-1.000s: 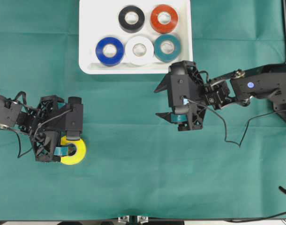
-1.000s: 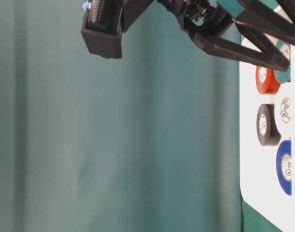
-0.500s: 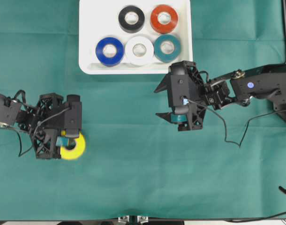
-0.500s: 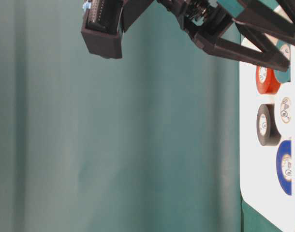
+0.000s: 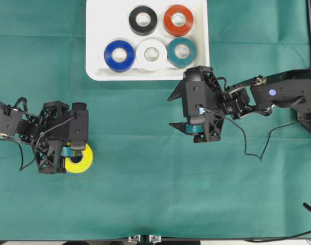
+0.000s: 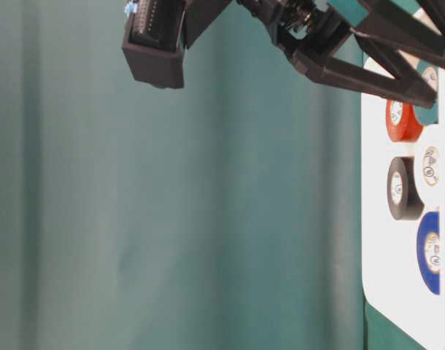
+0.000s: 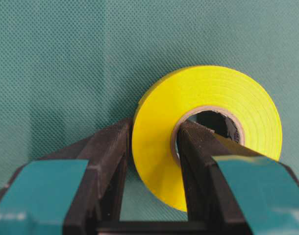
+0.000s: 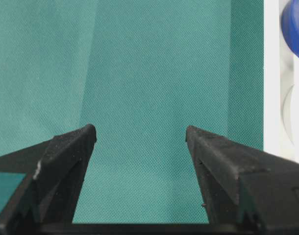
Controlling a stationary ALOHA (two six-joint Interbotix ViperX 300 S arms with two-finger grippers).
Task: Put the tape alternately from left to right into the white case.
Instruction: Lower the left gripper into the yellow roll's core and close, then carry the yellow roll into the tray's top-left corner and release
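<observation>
Green cloth (image 5: pixel 145 194) covers the whole table. From overhead, my left gripper (image 5: pixel 70 156) has just closed on the yellow roll (image 5: pixel 80 158) near the left edge; a second ago it was wide open around it. So I think the last tape is now secured and ready to lift. Five rolls already lie flat in the white case (image 5: pixel 97 30) at the far edge. My right gripper (image 5: pixel 196 127) waits spread and empty.

Left wrist view: one finger (image 7: pixel 201 161) is inside the core, one outside, pinching the wall. The roll's axis looks vertical.

Right wrist view: open fingers, nothing between.
</observation>
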